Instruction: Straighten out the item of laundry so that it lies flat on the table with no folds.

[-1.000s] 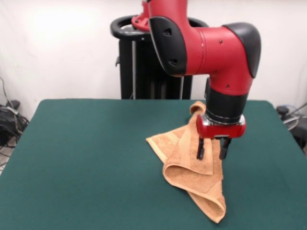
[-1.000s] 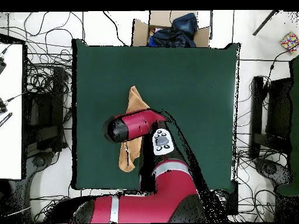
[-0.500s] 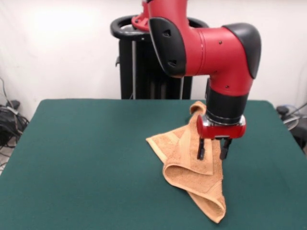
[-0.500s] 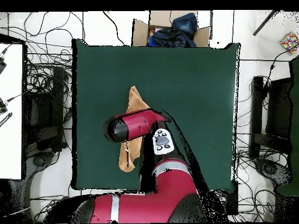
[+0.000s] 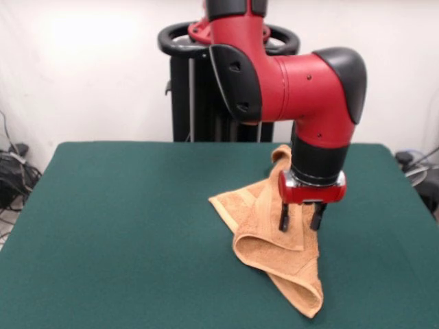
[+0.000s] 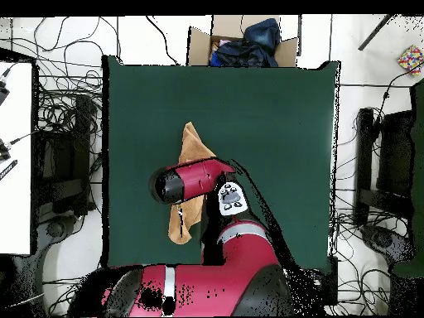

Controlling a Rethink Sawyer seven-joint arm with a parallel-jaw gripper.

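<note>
Towel [image 5: 271, 233] is lying crumpled and folded over on the bench [image 5: 123, 226], right under my gripper [image 5: 301, 218]. I'm hovering with jaws released, gripping nothing. Nothing is flattened yet; every fold is waiting to be spread.

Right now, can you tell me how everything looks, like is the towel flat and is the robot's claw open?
towel: crumpled and folded over itself in a long bunch, not flat, lying on the table.
gripper: open, pointing down over the towel, holding nothing.
table: green top, towel sits toward one side of it.
cardboard box: open beyond the table's edge, with dark cloth inside.
</note>
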